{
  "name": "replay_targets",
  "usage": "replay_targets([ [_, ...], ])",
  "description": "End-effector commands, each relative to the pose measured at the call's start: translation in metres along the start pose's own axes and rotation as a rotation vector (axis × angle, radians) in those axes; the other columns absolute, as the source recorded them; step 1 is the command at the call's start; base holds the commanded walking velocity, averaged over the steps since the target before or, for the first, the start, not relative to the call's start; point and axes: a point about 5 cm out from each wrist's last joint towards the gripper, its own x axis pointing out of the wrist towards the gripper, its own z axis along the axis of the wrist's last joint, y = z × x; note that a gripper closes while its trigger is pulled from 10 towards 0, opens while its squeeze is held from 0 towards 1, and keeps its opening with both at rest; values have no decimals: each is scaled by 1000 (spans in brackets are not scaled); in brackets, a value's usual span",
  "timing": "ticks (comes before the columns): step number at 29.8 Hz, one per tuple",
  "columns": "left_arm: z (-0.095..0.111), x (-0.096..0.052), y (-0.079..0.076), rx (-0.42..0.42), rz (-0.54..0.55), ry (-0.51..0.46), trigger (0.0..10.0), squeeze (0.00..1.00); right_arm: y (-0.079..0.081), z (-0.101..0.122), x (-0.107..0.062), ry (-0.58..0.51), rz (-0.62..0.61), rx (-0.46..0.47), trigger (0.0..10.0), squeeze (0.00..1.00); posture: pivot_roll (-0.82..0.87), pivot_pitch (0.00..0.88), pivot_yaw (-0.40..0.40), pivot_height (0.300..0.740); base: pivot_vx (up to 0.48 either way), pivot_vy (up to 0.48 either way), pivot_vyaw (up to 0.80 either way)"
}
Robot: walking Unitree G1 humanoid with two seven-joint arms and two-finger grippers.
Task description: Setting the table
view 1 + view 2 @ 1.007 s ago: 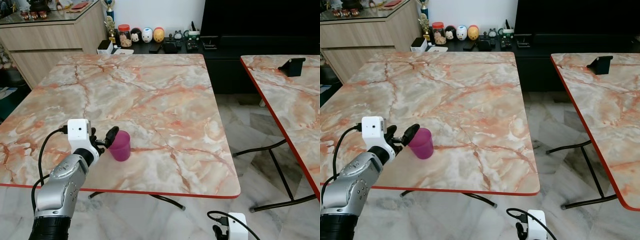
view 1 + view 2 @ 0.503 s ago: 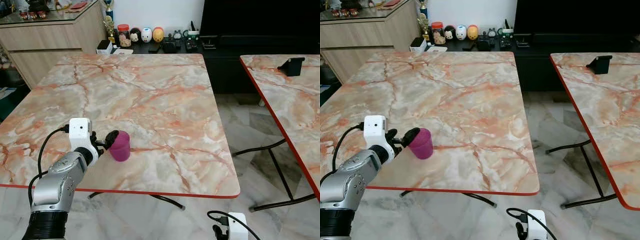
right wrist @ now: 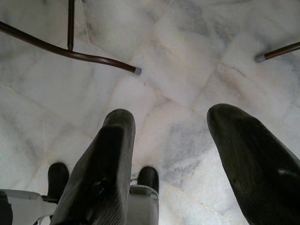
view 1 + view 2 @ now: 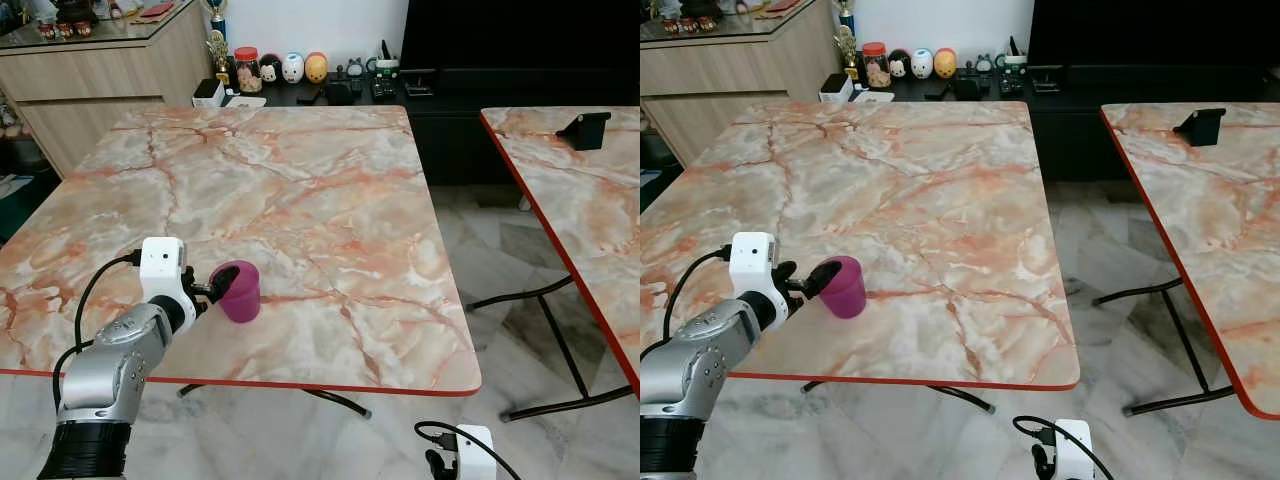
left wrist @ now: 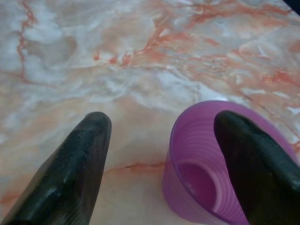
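A purple plastic cup (image 4: 240, 291) stands upright on the marble table (image 4: 300, 190), near its front left edge. My left gripper (image 4: 217, 286) is at the cup's left side and is open. In the left wrist view one black finger (image 5: 255, 168) sits at the cup's (image 5: 197, 178) rim, over its opening. The other finger (image 5: 70, 173) is outside the cup, above bare marble. My right gripper (image 3: 168, 117) hangs low beside the table, open over the floor tiles, with nothing between its fingers.
The table's red front edge (image 4: 300, 383) runs just below the cup. A second marble table (image 4: 580, 200) with a black stand (image 4: 585, 132) is to the right, across a floor gap. Jars and figurines (image 4: 285, 70) line a low dark console behind. A wooden cabinet (image 4: 90, 95) stands back left.
My left gripper has dropped slightly and closed in on the cup, so its far finger now sits at the rim. The cup has stayed in place.
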Motion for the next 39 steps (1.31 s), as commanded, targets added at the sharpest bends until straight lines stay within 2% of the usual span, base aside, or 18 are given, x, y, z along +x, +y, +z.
replay_targets([
  [1, 1, -2, -1, 31, -9, 21, 10000, 0, 2, -1, 0, 8, 5, 11, 10000, 0, 56, 0, 46, 740, 0, 0, 0],
  [5, 0, -1, -2, 38, -9, 27, 10000, 0, 2, -1, 0, 9, 8, 8, 10000, 0, 55, 0, 48, 740, 0, 0, 0],
  [7, 0, 0, -4, 39, -22, 32, 9490, 0, 2, -1, 0, 8, 8, 8, 10000, 0, 54, 0, 49, 740, 0, 0, 0],
  [11, -3, -1, -6, 45, -38, 49, 9725, 0, 3, -1, 0, 9, 9, 9, 10000, 0, 53, 0, 50, 740, 0, 0, 0],
  [12, -3, -1, -6, 43, -43, 53, 9216, 0, 3, -2, 0, 9, 9, 9, 10000, 0, 52, 0, 50, 740, 0, 0, 0],
  [13, -3, -1, -6, 43, -43, 54, 9216, 0, 3, -2, 0, 10, 9, 9, 10000, 0, 52, 0, 50, 740, 0, 0, 0],
  [15, -5, -1, -7, 46, -44, 59, 7882, 0, 3, -2, 0, 10, 9, 8, 10000, 0, 52, 0, 49, 740, 0, 0, 0],
  [16, -6, -1, -7, 52, -46, 61, 4824, 0, 3, -2, 0, 10, 8, 9, 10000, 0, 52, 0, 49, 740, 0, 0, 0],
  [17, -7, -1, -7, 51, -45, 62, 4627, 0, 2, -2, 0, 10, 8, 8, 10000, 0, 50, 0, 50, 740, 0, 0, 0],
  [18, -8, -1, -7, 48, -41, 62, 3098, 0, 2, -2, 0, 10, 8, 9, 10000, 0, 48, 0, 49, 740, 0, 0, 0],
  [19, -9, -1, -6, 44, -35, 63, 2353, 0, 2, -2, 0, 9, 7, 9, 10000, 0, 49, 0, 48, 740, 0, 0, 0],
  [20, -9, -1, -6, 44, -34, 63, 2353, 0, 2, -2, 0, 9, 7, 9, 10000, 0, 49, 0, 48, 740, 0, 0, 0],
  [21, -9, -1, -6, 40, -32, 60, 1137, 0, 2, -2, 0, 9, 7, 8, 10000, 0, 49, 0, 47, 740, 0, 0, 0],
  [22, -8, -1, -6, 37, -30, 55, 706, 0, 2, -2, 0, 9, 8, 7, 10000, 0, 50, 0, 46, 740, 0, 0, 0],
  [33, -11, -1, -5, 27, -21, 57, 667, 0, 1, -1, 0, 9, 10, 4, 10000, 0, 51, 0, 42, 740, 0, 0, 0],
  [37, -10, -1, -7, 27, -29, 53, 0, 0, 1, -1, 0, 9, 10, 4, 10000, 0, 51, 0, 42, 740, 0, 0, 0],
  [39, -10, -1, -7, 32, -31, 52, 0, 0, 1, -1, 0, 8, 10, 5, 10000, 0, 52, 0, 43, 740, 0, 0, 0],
])
